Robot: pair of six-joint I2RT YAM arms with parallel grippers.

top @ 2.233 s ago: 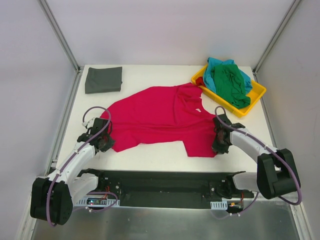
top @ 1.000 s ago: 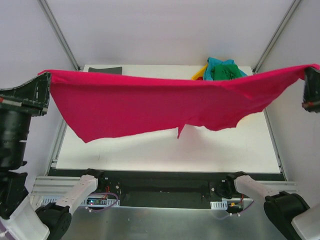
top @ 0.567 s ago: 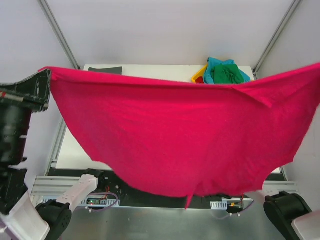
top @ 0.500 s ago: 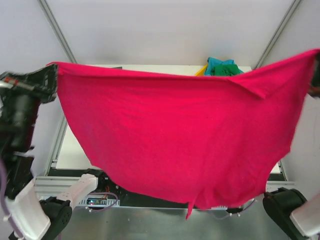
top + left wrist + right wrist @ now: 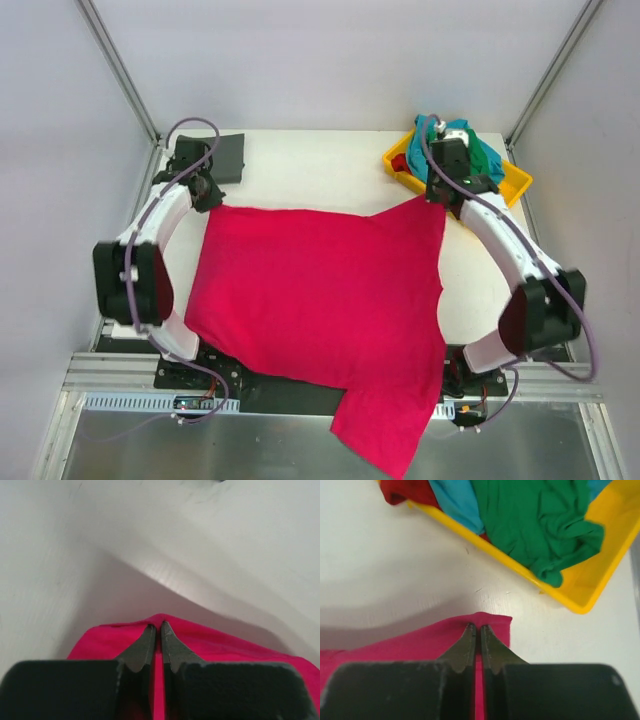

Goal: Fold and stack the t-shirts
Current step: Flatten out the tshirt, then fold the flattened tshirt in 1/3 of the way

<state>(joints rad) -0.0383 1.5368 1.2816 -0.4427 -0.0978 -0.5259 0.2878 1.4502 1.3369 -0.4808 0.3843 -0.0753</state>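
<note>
Above the white worktop (image 5: 320, 165), a crimson t-shirt (image 5: 320, 300) is held spread out.
Pale grey walls and metal frame posts enclose the worktop. The left fingers (image 5: 144, 647) and right fingers (image 5: 491, 650) each clamp tight on a far corner of the shirt, and its near part hangs over the near edge. A folded dark grey t-shirt (image 5: 232, 158) sits at the far left corner. The green t-shirt (image 5: 535, 520) and teal t-shirt (image 5: 455, 502) fill the yellow tray (image 5: 615, 525) at the far right. Half a second ago the crimson shirt hung aloft like a curtain; now it is being lowered.
</note>
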